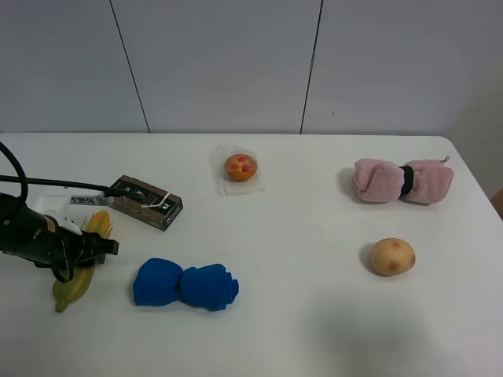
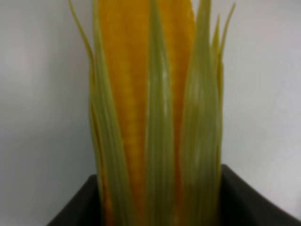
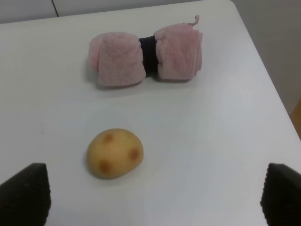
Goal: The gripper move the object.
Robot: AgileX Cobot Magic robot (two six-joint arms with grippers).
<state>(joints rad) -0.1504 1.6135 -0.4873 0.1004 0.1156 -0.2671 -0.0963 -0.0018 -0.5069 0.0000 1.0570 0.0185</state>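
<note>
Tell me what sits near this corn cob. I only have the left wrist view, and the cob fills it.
Observer: In the high view, a blue cloth lies on the table just right of the corn cob, apart from it.
Operator: Report anything behind the cob.
Observer: A dark flat box lies farther back, close to the cob's far tip.
Operator: Give me the right pincer's state.
Observer: The right pincer is open and empty. It faces a potato on the table's right side, with a pink cloth beyond.
</note>
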